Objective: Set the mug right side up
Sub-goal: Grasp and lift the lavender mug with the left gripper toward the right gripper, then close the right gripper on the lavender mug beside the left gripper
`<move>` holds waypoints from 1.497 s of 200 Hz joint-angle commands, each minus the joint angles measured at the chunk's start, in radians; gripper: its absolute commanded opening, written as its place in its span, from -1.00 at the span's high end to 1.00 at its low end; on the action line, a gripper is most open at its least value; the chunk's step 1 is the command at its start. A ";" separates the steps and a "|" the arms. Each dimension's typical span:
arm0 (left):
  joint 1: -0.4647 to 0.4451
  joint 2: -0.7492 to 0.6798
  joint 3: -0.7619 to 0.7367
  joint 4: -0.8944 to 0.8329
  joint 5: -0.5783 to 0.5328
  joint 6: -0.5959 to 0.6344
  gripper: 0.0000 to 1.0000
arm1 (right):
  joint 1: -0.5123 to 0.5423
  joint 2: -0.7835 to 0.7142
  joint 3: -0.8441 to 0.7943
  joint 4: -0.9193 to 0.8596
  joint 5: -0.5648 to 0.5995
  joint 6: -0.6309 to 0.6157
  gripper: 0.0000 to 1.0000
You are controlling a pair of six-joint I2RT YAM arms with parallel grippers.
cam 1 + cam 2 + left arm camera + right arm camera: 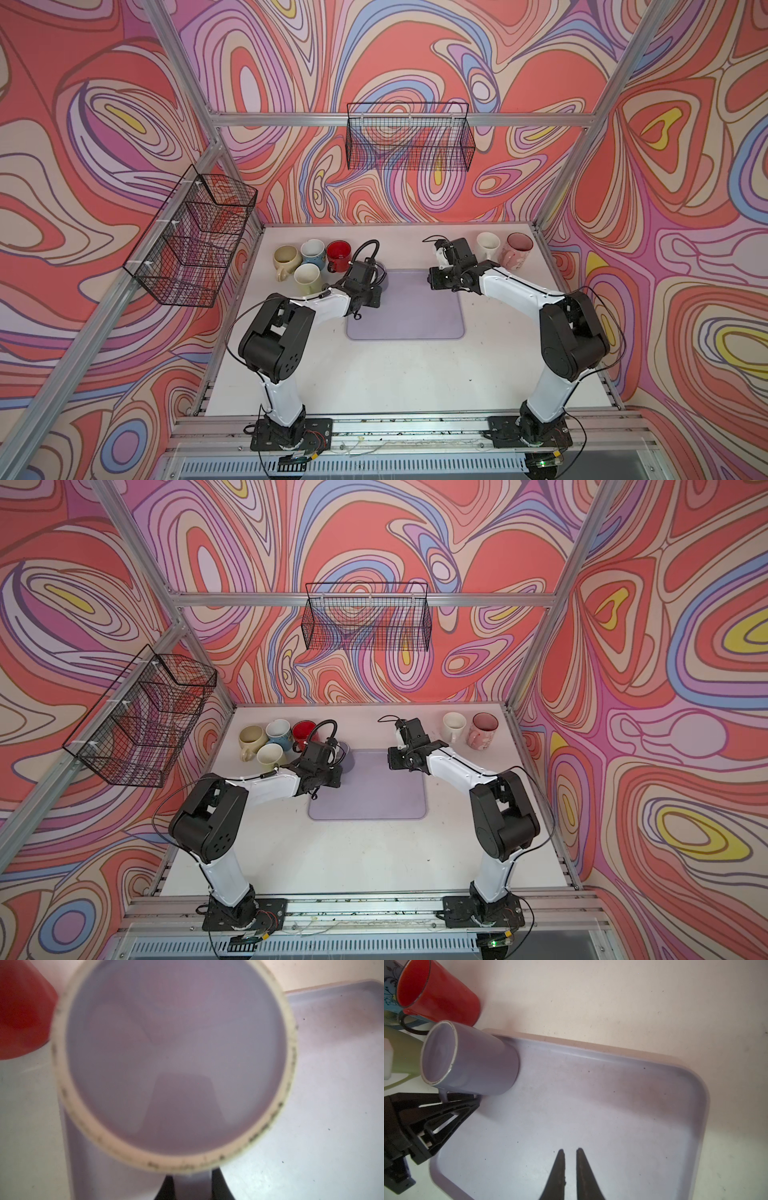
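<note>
A lavender mug stands upside down, its base ring facing up, on the far left corner of the lavender tray. In both top views the mug is mostly hidden under my left wrist. My left gripper is shut on the mug's handle, and its camera looks straight down on the mug's base. Hanging above the tray's right part, my right gripper is shut with nothing between its fingers.
A red mug, a blue mug, a beige mug and a cream mug stand close together left of the tray. A white mug and a pink mug stand at the back right. Wire baskets hang on the walls.
</note>
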 commanded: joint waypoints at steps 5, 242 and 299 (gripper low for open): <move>-0.003 -0.096 0.016 0.002 0.047 0.018 1.00 | -0.040 -0.054 -0.035 0.039 -0.038 0.023 0.77; 0.056 -0.360 0.058 0.355 0.825 -0.297 1.00 | -0.190 -0.227 -0.379 1.260 -0.887 0.590 -0.12; 0.033 -0.363 0.062 0.383 0.827 -0.317 1.00 | -0.121 -0.199 -0.341 1.232 -0.874 0.570 -0.12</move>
